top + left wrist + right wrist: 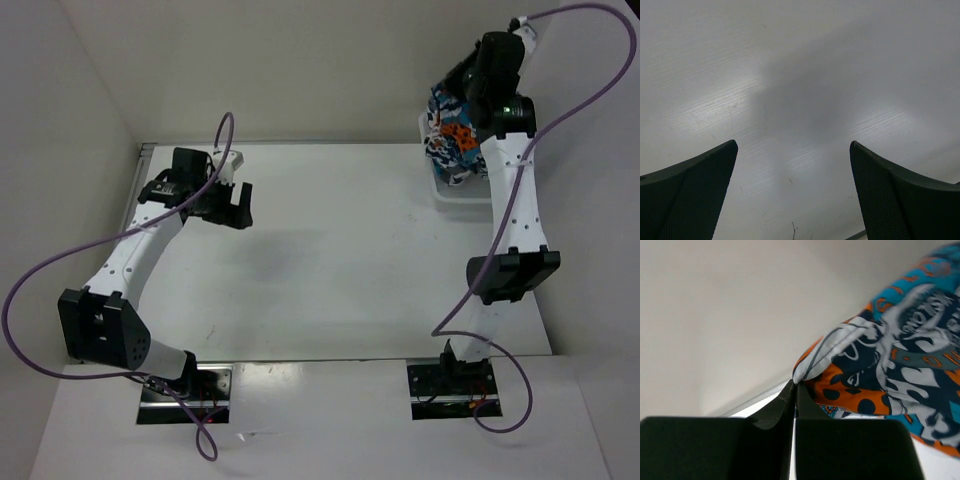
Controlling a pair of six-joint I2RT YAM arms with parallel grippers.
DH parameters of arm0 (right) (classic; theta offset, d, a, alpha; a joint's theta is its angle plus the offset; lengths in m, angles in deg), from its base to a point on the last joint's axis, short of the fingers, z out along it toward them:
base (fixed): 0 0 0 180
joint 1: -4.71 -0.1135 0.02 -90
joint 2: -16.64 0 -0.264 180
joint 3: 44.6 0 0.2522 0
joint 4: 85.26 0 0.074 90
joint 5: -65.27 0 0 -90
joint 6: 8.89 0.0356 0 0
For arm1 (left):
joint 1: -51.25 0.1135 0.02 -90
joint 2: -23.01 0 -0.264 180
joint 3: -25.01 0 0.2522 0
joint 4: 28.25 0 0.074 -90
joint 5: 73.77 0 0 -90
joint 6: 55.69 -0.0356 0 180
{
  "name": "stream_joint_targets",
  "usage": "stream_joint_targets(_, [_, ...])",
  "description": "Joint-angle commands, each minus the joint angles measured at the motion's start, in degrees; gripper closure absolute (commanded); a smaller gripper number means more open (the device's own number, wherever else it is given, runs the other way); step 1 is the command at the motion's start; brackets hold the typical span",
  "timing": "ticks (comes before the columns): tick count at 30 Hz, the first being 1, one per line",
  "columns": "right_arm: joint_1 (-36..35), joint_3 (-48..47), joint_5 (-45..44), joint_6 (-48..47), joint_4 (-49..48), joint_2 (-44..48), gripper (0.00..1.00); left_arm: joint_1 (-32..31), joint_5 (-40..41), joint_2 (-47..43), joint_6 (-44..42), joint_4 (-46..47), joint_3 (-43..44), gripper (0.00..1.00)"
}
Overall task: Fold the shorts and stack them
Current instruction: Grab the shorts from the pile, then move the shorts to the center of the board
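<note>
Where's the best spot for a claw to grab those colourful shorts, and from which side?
Probably a thin fold at the edge of the cloth, coming from above. The shorts are a crumpled bunch over the basket, with no flat side to grip, so a protruding fold is what two fingers can pinch. The right claw is shut on just such a white-and-orange fold.

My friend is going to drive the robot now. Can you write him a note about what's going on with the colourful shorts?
Left gripper: open, empty, above the white table.
Right gripper: shut on an edge of the orange, teal, white and black printed cloth shorts.
Shorts: bunched up at the white plastic basket, far right corner.
Done: shorts gripped.
Left: bring them onto the table, spread, fold, stack.
</note>
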Motion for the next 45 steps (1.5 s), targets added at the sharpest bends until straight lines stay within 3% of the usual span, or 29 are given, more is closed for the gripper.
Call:
stream_joint_targets(1, [-6.59, -11.11, -0.11, -4.26, 5.28, 3.31, 1.00, 0.17, -0.39, 1.17, -0.19, -1.17, 3.56, 0.00])
stream_joint_targets(5, [-15.98, -22.64, 1.29, -6.98, 10.20, 0.35, 1.00, 1.22, -0.91, 1.17, -0.19, -1.17, 4.71, 0.00])
stream_joint_targets(8, [-19.87, -48.24, 1.91, -7.78, 23.53, -8.16, 1.00, 3.32, -2.23, 1.17, -0.19, -1.17, 5.24, 0.00])
stream_joint_targets(10, [-23.91, -41.32, 0.70, -7.78, 20.86, -4.26, 1.00, 4.12, -3.37, 1.17, -0.19, -1.69, 6.46, 0.00])
stream_joint_targets(12, [-29.16, -48.90, -7.47, -8.92, 24.70, -6.95, 1.00, 5.52, -3.90, 1.17, -0.19, -1.69, 8.48, 0.00])
stream_joint_targets(17, [-34.47, -46.94, -14.32, -7.69, 31.30, -5.92, 1.00, 6.58, -5.40, 0.39, -0.19, -2.74, 13.67, 0.00])
stream_joint_targets(19, [-35.26, -40.56, -17.49, -5.15, 33.85, -3.46, 0.98, 7.28, -5.40, -0.40, -0.19, -2.75, 15.77, 0.00])
stream_joint_targets(21, [-35.26, -32.91, -20.58, -3.40, 35.09, 1.17, 0.56, 7.81, -5.40, -1.11, -0.19, -2.75, 16.48, 0.00])
stream_joint_targets(23, [-35.26, -19.98, -20.59, 0.29, 35.09, 5.32, 0.33, 7.81, -6.01, -1.82, -0.19, -2.75, 15.18, 0.00])
stream_joint_targets(24, [-35.26, -15.86, -20.59, 4.05, 35.09, 9.60, 0.13, 7.81, -6.88, -2.43, -0.19, -1.96, 14.13, 0.00])
stream_joint_targets(25, [-35.26, -5.98, -21.11, 5.74, 33.78, 12.43, 0.08, 7.81, -8.11, -3.48, -0.19, -1.26, 12.81, 0.00])
stream_joint_targets(27, [-35.26, 6.88, -20.07, 8.20, 24.49, 19.97, 0.04, 7.81, -9.70, -4.54, -0.19, 1.20, 7.91, 0.00])
stream_joint_targets(28, [-35.26, 20.18, -18.84, 9.96, 20.28, 28.89, 0.04, 7.81, -10.40, -5.67, -0.19, 1.82, 6.40, 0.00])
stream_joint_targets(30, [-35.26, 36.03, -13.86, 11.99, 10.97, 36.59, 0.08, 7.81, -12.86, -6.73, -0.19, 2.53, 3.23, 0.00])
stream_joint_targets(33, [-35.78, 49.17, -5.34, 16.47, 9.07, 42.34, 0.14, 4.83, -15.67, -10.06, -0.19, 3.76, -4.84, 0.05])
stream_joint_targets(38, [-37.98, 62.75, 3.67, 18.94, 0.91, 42.70, 0.17, -1.06, -17.79, -13.15, -0.19, 8.93, -17.77, 0.05])
stream_joint_targets(41, [-39.82, 62.77, 2.54, 17.27, -1.12, 37.88, 0.20, -4.31, -17.27, -13.77, -0.19, 12.62, -22.35, 0.03])
stream_joint_targets(45, [-40.45, 60.91, 2.53, 15.33, -3.67, 33.72, 0.20, -6.25, -12.36, -7.02, -0.19, 19.29, -24.99, 0.00])
